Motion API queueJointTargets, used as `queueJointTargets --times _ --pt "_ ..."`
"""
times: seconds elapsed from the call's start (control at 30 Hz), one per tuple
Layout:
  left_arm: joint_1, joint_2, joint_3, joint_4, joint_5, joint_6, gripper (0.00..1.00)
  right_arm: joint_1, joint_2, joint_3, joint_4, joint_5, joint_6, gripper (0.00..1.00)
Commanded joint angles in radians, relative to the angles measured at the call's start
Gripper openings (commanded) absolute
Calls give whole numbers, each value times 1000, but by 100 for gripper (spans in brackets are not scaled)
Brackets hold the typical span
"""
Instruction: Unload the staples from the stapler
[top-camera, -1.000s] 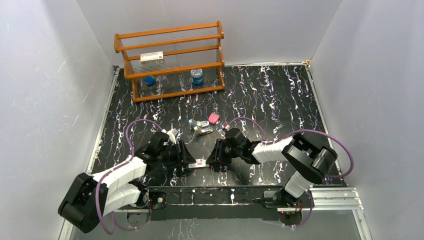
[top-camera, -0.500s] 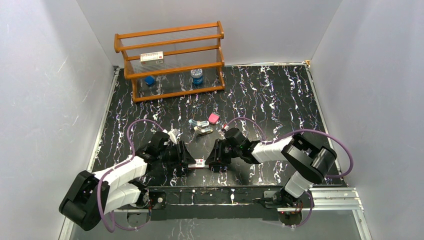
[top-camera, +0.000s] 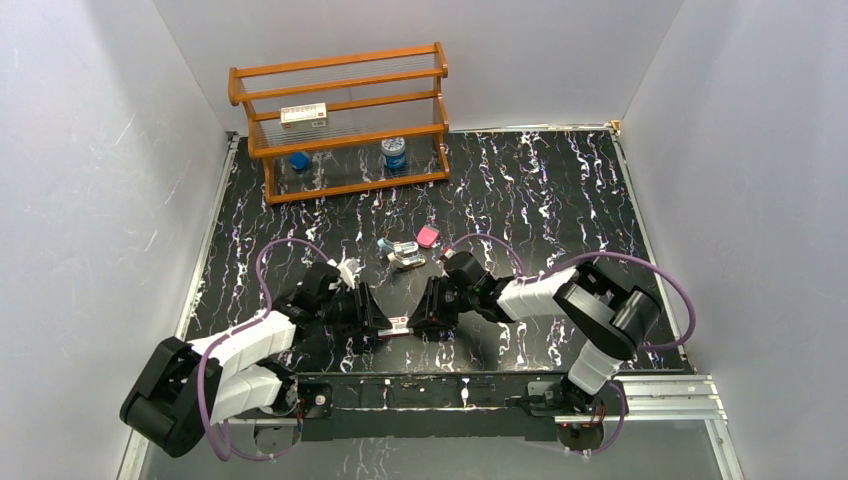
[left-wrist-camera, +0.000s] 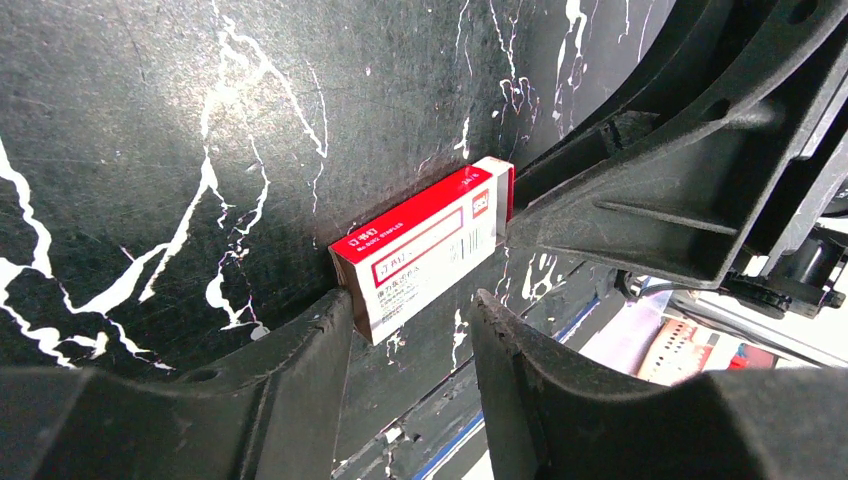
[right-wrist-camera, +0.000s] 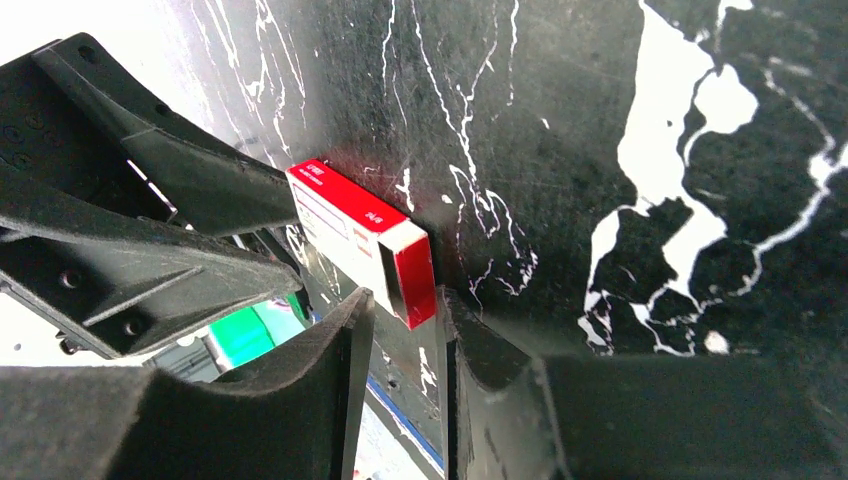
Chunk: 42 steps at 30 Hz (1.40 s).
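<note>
1. The stapler (top-camera: 404, 255) lies on the black marbled surface (top-camera: 540, 190), just beside a small pink block (top-camera: 428, 236) and apart from both arms. Nothing's touching it. It's too small in the overhead view to tell if any staples are out, so I'd say the actual unloading is still to do.
2. Closer in, both arms reach low toward each other over a red-and-white staple box (left-wrist-camera: 425, 250) lying between them.
3. The right tool (right-wrist-camera: 408, 300) is narrow, its fingers pinching one end of the box.
4. The left tool (left-wrist-camera: 412, 300) straddles the other end, a bit wider. One finger touches the box and there's a gap at the other, so it doesn't look clamped.
</note>
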Motion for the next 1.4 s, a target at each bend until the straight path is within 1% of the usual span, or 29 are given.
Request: queueJointTargets --times 0.0,0.17,0.33,0.57,0.9,1.0,1.13,1.2,1.27,1.37 --pt "-6 -8 7 -39 -8 -1 45 2 -24 -53 -158 95 -34 40" --pt "-6 2 18 -36 -9 4 45 -3 -43 -49 -190 117 -50 42" --pt "-6 19 24 -34 8 24 45 -4 -8 -26 -131 52 -75 42" --pt "-6 13 21 -39 33 45 45 -5 47 -20 -40 -14 -68 39" --pt "-6 35 26 -40 30 52 44 -5 77 -14 -12 -59 -74 37" --pt "-6 30 29 -45 13 49 44 -4 62 -16 -38 -36 -75 38" --pt "-6 17 27 -50 3 44 44 -4 13 -21 -125 36 -78 41" --pt "-6 13 24 -50 -1 43 46 -4 -9 -25 -151 67 -80 42" --pt "-6 5 21 -51 -8 35 49 -7 -24 -28 -159 86 -73 43" --pt "-6 -6 22 -50 -12 37 49 -8 -15 -7 -156 81 -70 43"
